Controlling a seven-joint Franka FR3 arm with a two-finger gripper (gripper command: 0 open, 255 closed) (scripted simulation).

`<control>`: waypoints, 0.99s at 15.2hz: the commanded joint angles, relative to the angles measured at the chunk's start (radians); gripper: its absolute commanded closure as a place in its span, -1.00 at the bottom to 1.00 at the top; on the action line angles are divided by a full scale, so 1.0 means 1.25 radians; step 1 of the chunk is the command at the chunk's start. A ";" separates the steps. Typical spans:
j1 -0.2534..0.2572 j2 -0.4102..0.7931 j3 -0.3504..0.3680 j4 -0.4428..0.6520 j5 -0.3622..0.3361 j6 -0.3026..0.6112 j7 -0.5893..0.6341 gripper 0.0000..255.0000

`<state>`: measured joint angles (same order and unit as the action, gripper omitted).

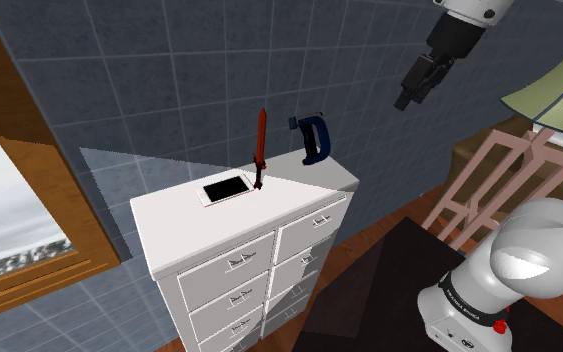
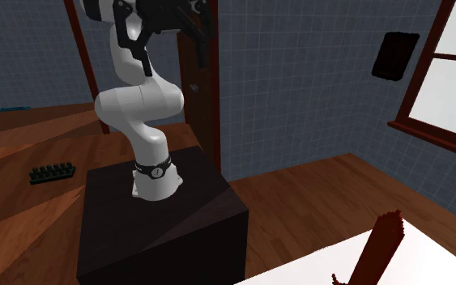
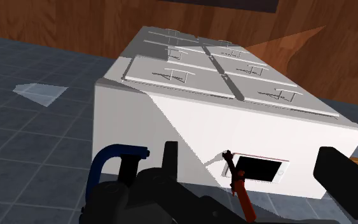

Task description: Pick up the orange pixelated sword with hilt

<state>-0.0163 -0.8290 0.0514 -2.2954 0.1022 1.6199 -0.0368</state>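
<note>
The orange-red pixelated sword stands nearly upright on the white dresser top, its tip up in the air, clear of the tiled wall and its hilt down by a flat white-framed black tablet. In the wrist view the sword lies beside that tablet. Its blade rises at the second exterior view's lower right. My gripper hangs open high in the air, well off the dresser toward the shoulder view's right. In the wrist view the gripper has its fingers wide apart, with nothing between them.
A blue C-clamp stands by the wall just beside the sword, also seen in the wrist view. A green lampshade and a pale wooden frame stand near the black stand. A window is on the shoulder view's left.
</note>
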 commanded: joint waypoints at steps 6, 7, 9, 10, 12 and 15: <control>0.001 0.060 0.056 -0.062 0.021 0.151 0.052 -1.00; 0.001 0.076 0.068 -0.070 0.025 0.181 0.063 -1.00; 0.000 0.111 0.091 -0.084 0.029 0.242 0.084 -1.00; -0.001 0.131 0.103 -0.088 0.031 0.272 0.096 -1.00; -0.004 0.174 0.127 -0.094 0.032 0.332 0.119 -1.00; -0.012 0.246 0.163 -0.092 0.026 0.419 0.157 -1.00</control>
<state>-0.0262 -0.5643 0.2383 -2.4200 0.1387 2.1009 0.1417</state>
